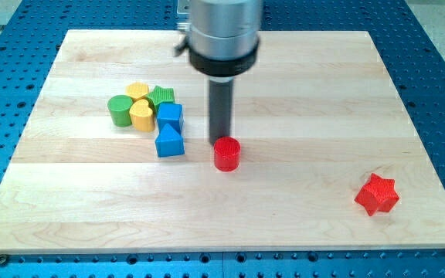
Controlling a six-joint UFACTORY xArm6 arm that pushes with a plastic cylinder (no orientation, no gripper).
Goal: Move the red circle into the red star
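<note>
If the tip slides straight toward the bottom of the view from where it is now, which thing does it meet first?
My tip would meet the red circle first; it lies just below the tip, seemingly already touching. The red star sits far toward the view's right, off that line.

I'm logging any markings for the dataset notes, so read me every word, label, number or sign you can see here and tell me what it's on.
None: no readable text shows anywhere.
The red circle, the red star and the clustered blocks by the blue triangle have plain faces.
The wooden board and my tip, just behind the red circle, carry no markings either.
</note>
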